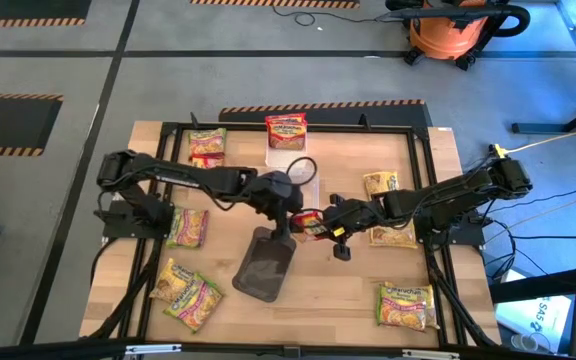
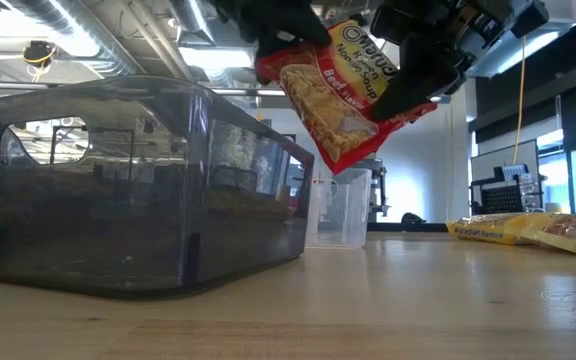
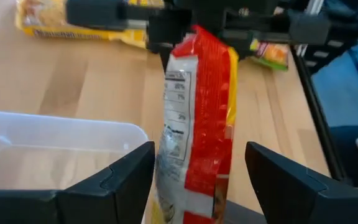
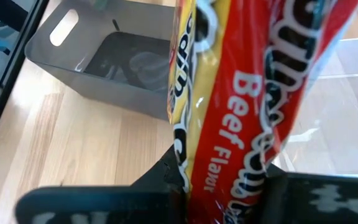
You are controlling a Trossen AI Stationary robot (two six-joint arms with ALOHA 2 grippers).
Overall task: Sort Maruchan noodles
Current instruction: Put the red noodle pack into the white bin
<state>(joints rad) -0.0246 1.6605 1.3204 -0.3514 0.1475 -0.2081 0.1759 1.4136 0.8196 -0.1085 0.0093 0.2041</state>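
A red-orange Maruchan noodle packet (image 1: pixel 308 222) hangs in the air over the table's middle, also seen in the low view (image 2: pixel 338 90). My right gripper (image 1: pixel 322 224) is shut on it. My left gripper (image 3: pixel 199 148) is open, one finger on each side of the packet's nearer end (image 3: pixel 191 180), above the dark tray's far end. Other noodle packets lie flat on the table: yellow ones (image 1: pixel 396 235) on the right, green-and-pink ones (image 1: pixel 186 228) on the left. My right gripper pinches the red packet's end edge (image 3: pixel 194 37) between its two fingers (image 4: pixel 166 177), coming from the table's right and slanting down. The packet stands on edge, tilted and lifted clear of the table, and reaches away from the fingers toward my left gripper. Whether my left gripper touches the packet cannot be told.
A dark tray (image 1: pixel 265 262) sits near the front centre and a clear tray (image 1: pixel 306 172) behind the grippers. A white tray holding a red packet (image 1: pixel 286 130) stands at the far edge. A yellow packet (image 1: pixel 408 305) lies at the front right, more packets (image 1: pixel 190 295) at the front left.
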